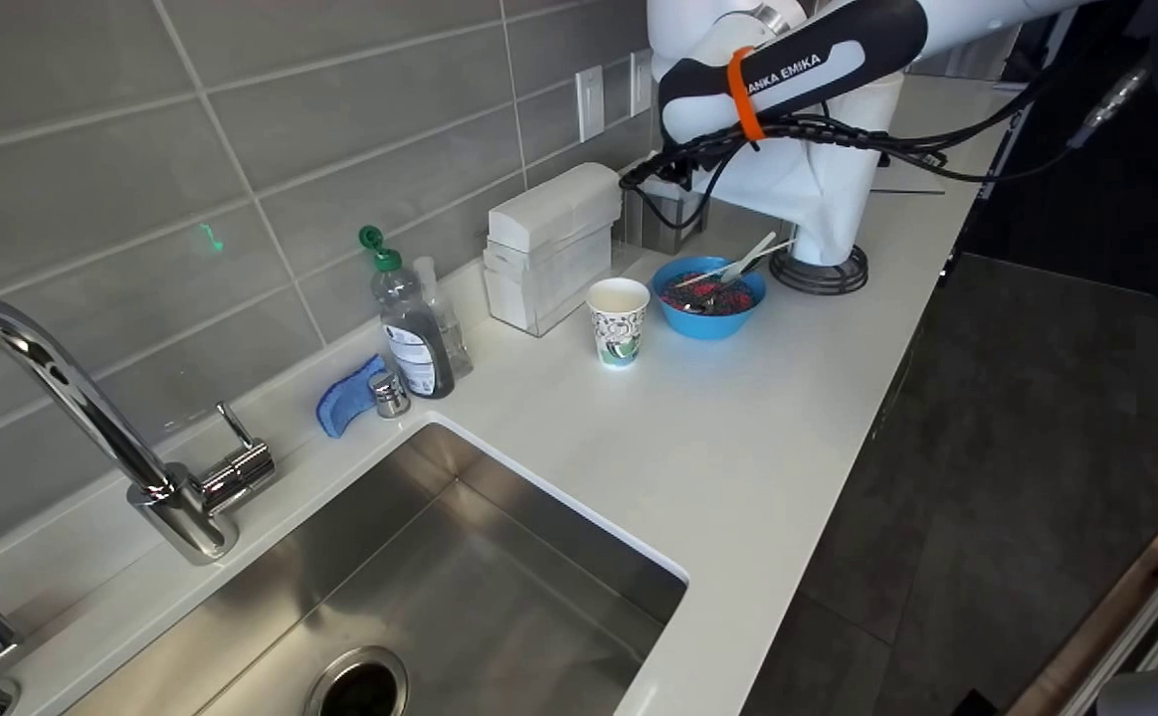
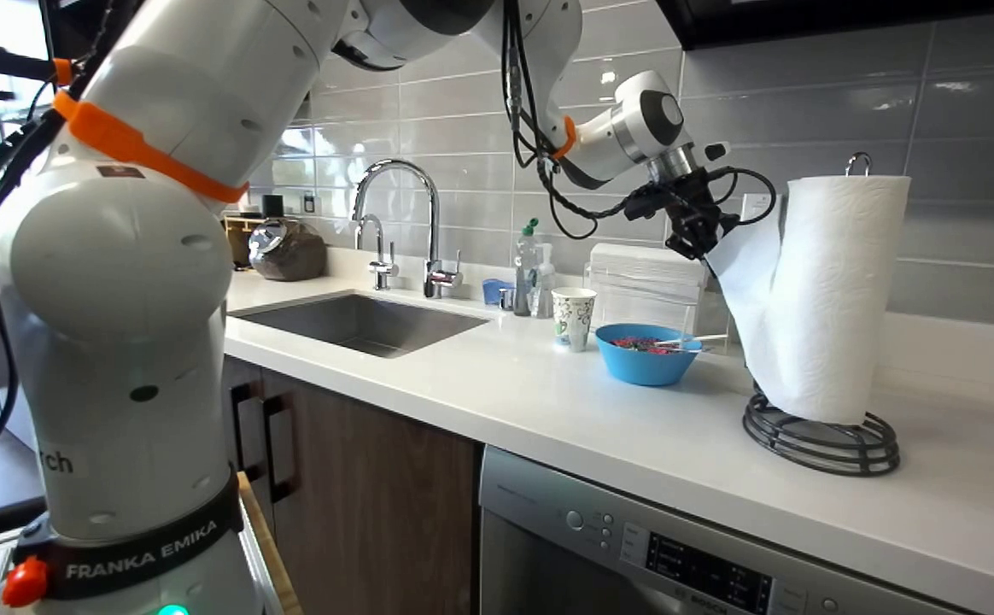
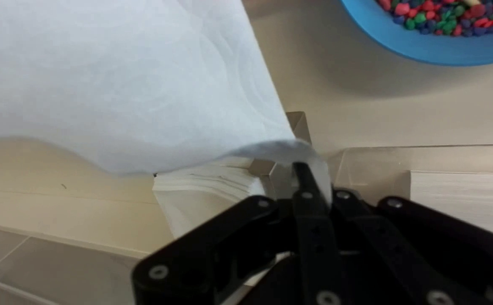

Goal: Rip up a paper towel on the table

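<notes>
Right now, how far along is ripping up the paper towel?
Done: the gripper holds the paper towel near a corner. In hand: it spans from gripper to roll in an exterior view. Left: tearing it free, since its lower part looks attached.

Place reads as a kitchen: steel sink [image 1: 529,577] and faucet [image 1: 141,464] set in a long white counter [image 2: 497,384], soap bottle [image 1: 414,338] near them, tiled wall [image 1: 360,149] behind. Under the counter, brown cabinets [image 2: 377,478] and a dishwasher [image 2: 587,559] (lettered BOSCH). Whether home or office, cannot tell.
</notes>
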